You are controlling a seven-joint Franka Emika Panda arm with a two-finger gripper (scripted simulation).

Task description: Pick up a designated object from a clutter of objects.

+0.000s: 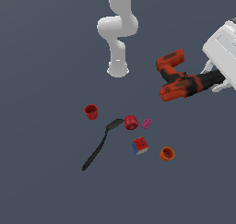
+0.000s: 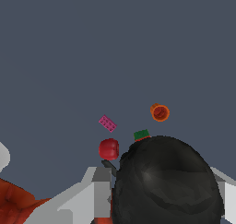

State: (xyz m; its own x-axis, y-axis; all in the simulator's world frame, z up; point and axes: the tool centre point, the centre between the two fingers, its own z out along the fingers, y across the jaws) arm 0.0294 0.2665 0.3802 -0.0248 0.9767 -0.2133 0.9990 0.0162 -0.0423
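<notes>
Nearest in the exterior view, the orange cup [image 1: 167, 153] and the puzzle cube [image 1: 139, 145] sat on the grey floor [image 1: 41, 191], with the long black spoon [image 1: 100, 144] slanting away beside them. Just beyond lay the red ball [image 1: 131, 122], touching or nearly touching the spoon's bowl, with the tiny pink block [image 1: 146, 123] beside it and the red cup [image 1: 91, 111] well apart toward the exterior view's left. No bench edge showed; everything rested on that 1 plain surface.

Farther back, toward the exterior view's right, the drill [image 1: 177, 79] appeared lifted clear of the clutter, its dark chuck end running into the gripper [image 1: 213, 79]. The fingers [image 1: 222, 86] stood closed around that chuck, only partly open to its width. In the wrist view the black chuck end [image 2: 166, 181] filled the lower frame between the pale fingers, with the ball, block and orange cup far below.

By my judgement the drill would be rigid, heavy and lopsided. Held at the chuck end, the red-orange body hung out sideways and could twist in the grip, so a hold nearer the body's junction would carry it more steadily.

Farthest back stood the arm's white base [image 1: 118, 68].
</notes>
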